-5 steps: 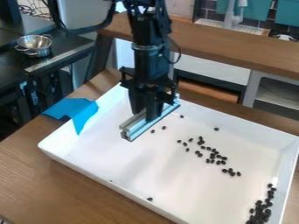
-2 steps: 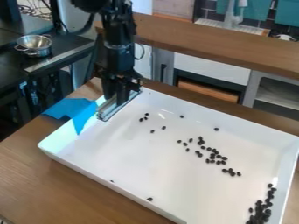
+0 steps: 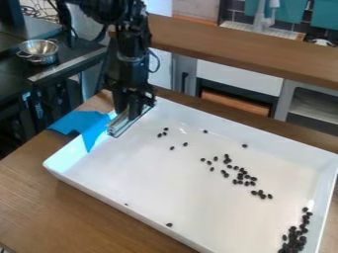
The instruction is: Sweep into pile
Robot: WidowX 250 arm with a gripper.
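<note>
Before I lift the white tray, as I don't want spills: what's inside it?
Dark beans, thickest at lower right. At upper left, a metal bar covers whatever lies directly beneath it.

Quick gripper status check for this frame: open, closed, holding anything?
Black two-finger gripper: closed, holding the long silver metal bar at the white rectangular tray.

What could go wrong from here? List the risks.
The metal bar in the claw might snag the blue sheet draped over the tray's left wall. A sweep could miss a lone bean by the near wall. The beans bunched along the right wall might scatter if hit.
</note>
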